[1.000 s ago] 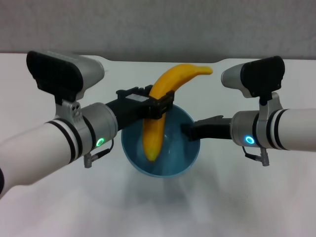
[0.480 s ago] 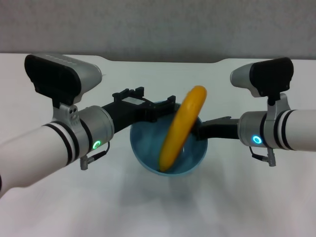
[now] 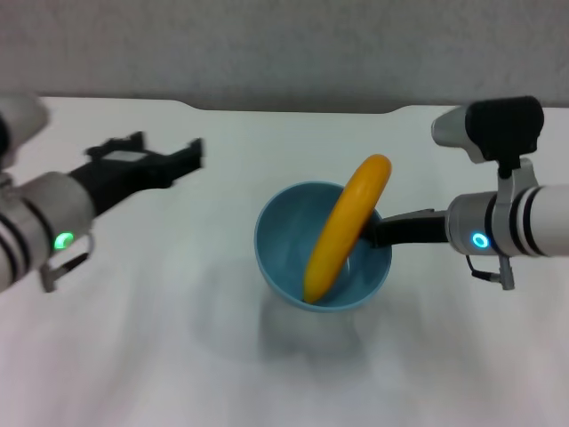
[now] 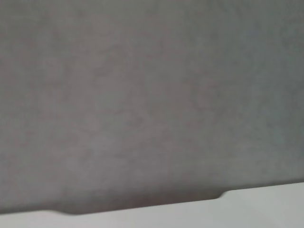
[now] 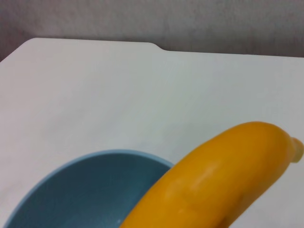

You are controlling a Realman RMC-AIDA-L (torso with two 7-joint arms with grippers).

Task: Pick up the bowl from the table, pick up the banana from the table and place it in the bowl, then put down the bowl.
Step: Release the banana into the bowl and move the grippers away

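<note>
The light-blue bowl (image 3: 289,240) hangs a little above the white table (image 3: 133,338), with its shadow beneath it. My right gripper (image 3: 380,233) is shut on the bowl's right rim. The yellow banana (image 3: 347,227) stands slanted in the bowl, its lower end on the bottom and its upper end leaning over the rim by the right gripper. The right wrist view shows the bowl (image 5: 85,190) and the banana (image 5: 213,180) close up. My left gripper (image 3: 164,151) is open and empty, well to the left of the bowl.
The table's far edge with its shallow notch (image 3: 293,110) runs below a grey wall (image 3: 284,44). The left wrist view shows only that wall (image 4: 142,95) and a strip of the table edge (image 4: 266,204).
My left gripper has let go of the banana, which has dropped into the bowl and leans on its right rim. The left arm has pulled back to the left. The bowl has shifted slightly right.
</note>
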